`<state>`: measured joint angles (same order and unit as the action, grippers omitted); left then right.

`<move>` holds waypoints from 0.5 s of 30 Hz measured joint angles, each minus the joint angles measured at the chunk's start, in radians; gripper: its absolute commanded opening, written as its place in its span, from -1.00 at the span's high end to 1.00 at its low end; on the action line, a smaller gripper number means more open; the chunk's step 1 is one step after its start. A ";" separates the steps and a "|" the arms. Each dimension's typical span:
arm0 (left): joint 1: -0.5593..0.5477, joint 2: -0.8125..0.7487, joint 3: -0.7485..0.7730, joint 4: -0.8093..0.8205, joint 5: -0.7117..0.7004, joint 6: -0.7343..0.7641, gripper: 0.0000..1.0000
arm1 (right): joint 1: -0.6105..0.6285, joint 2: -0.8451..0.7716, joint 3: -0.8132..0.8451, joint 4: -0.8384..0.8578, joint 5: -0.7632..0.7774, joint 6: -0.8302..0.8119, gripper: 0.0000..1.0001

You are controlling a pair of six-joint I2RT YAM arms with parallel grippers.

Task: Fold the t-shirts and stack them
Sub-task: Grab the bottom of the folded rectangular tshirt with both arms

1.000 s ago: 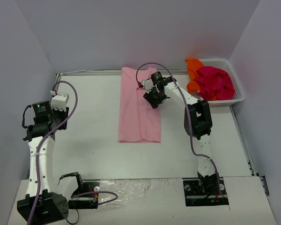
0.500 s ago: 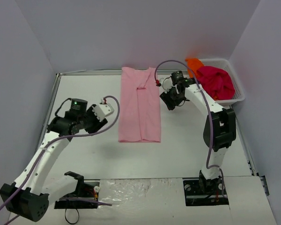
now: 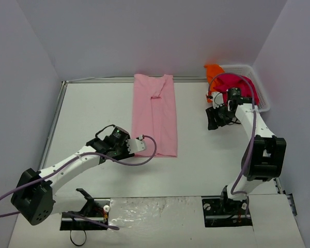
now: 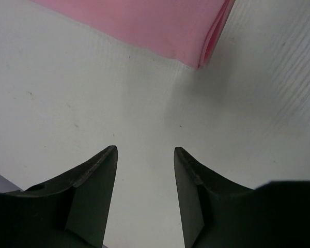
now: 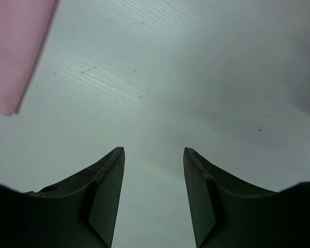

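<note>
The end effector (image 5: pixel 154 151) hangs with its fingers apart over bare worktop (image 5: pixel 196 77); a pink shirt (image 5: pixel 13 51) corner lies at ten o'clock.

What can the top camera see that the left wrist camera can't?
Only the top camera shows the whole long pink t-shirt, the white basket holding the magenta-red t-shirt and the orange t-shirt, and the right tool. Only the left wrist camera shows, up close, that pink t-shirt's folded corner with its layers, and the open left tool with nothing between its fingers. Both show the pink t-shirt and the white table.
</note>
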<state>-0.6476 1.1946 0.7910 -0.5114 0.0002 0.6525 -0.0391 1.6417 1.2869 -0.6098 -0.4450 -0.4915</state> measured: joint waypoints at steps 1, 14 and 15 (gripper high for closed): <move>-0.005 0.013 -0.009 0.019 -0.005 0.002 0.07 | -0.007 0.000 0.000 0.002 -0.008 0.002 0.09; -0.163 0.099 -0.036 0.189 -0.019 -0.021 0.06 | -0.045 0.029 -0.001 0.004 -0.024 0.020 0.09; -0.173 0.108 -0.036 0.192 -0.019 -0.024 0.06 | -0.046 0.033 -0.001 0.004 -0.024 0.020 0.09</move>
<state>-0.8207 1.3025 0.7551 -0.3195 -0.0185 0.6281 -0.0853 1.6745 1.2861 -0.6056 -0.4694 -0.4713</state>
